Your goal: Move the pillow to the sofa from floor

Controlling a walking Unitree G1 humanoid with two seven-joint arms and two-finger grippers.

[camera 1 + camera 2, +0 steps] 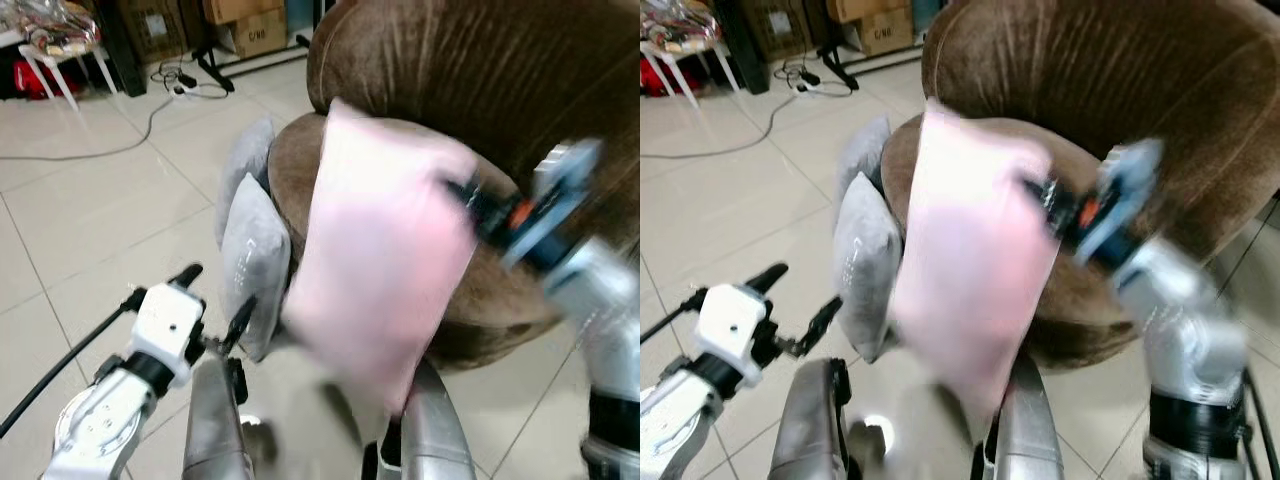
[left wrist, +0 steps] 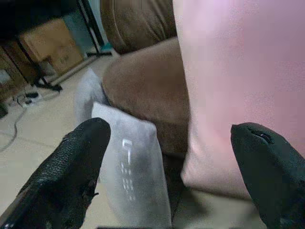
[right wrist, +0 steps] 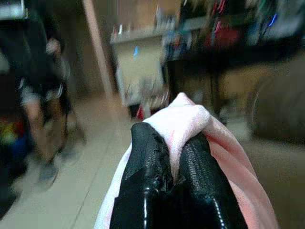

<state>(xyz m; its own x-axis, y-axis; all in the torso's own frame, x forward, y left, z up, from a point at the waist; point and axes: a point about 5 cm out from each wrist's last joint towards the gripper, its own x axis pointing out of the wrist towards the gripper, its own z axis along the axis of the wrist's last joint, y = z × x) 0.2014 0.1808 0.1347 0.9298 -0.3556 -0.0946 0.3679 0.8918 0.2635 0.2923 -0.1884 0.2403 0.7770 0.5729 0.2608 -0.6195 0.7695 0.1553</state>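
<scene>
A pink pillow [image 1: 385, 255] hangs in the air in front of the brown round sofa [image 1: 470, 90], its lower end just above the floor and its upper part over the seat edge. My right gripper [image 1: 468, 193] is shut on the pillow's upper right corner, and the right wrist view shows pink fabric [image 3: 183, 117] pinched between the black fingers [image 3: 147, 181]. My left gripper [image 1: 215, 310] is open, low at the left, a little short of the pillow. In the left wrist view its two fingertips [image 2: 71, 167] stand wide apart with the pink pillow [image 2: 238, 81] ahead.
Two grey cushions [image 1: 255, 255] lean against the sofa's left side on the tiled floor [image 1: 90, 220]. Cables [image 1: 150, 110], cardboard boxes [image 1: 250, 30] and a small white table [image 1: 55, 55] stand far back left. A person [image 3: 40, 95] stands blurred in the right wrist view.
</scene>
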